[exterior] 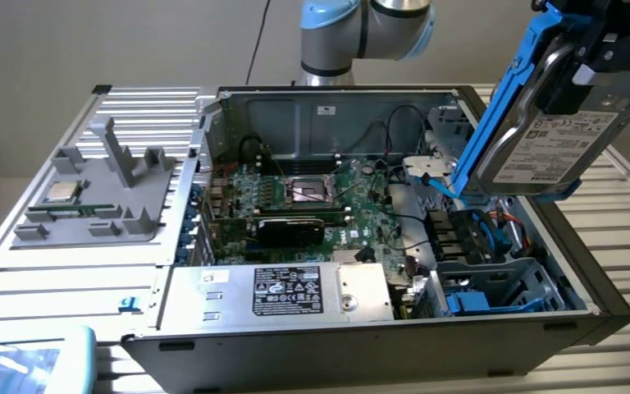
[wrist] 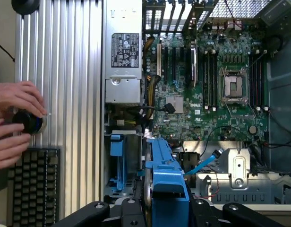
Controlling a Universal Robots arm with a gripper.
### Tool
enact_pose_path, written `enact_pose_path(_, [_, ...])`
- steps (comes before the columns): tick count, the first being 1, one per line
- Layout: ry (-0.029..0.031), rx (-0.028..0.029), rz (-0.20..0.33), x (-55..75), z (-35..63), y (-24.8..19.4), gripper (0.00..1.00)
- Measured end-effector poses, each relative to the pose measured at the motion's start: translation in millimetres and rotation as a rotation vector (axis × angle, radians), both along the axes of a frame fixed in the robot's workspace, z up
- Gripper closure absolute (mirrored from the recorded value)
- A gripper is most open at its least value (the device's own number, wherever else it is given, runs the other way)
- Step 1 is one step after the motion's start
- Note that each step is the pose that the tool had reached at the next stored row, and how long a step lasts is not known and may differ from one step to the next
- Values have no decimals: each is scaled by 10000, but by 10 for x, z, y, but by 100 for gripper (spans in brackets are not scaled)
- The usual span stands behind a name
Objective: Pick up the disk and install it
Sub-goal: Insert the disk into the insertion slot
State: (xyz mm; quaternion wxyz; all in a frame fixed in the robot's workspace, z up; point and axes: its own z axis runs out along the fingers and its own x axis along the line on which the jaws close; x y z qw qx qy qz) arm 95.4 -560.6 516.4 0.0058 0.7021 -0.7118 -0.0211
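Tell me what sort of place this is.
Probably a robotics lab bench set up for computer assembly: an open computer case lies on a ribbed metal table, a robot arm holds the disk above it, and a person's hand rests beside a keyboard.

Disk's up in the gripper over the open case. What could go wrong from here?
1. The disk hangs upright in the gripper, high above the blue drive cage; if it enters at an angle, it might jam.
2. A loose blue cable lies right beside the disk's lower end and could snag or get pinched.
3. A person's hands rest beside the case, near the arm's workspace.
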Motion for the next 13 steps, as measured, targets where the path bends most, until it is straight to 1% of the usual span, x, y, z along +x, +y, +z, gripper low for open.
enact_pose_path(3, [0,1,0,0,-1,-1,63])
enact_pose_path(4, [1,-2,-7,0,0,-11,63])
enact_pose_path(7, [0,-2,-54,0,0,-61,63])
enact_pose_path(13, [-10,0,-220,0,-20,-145,63])
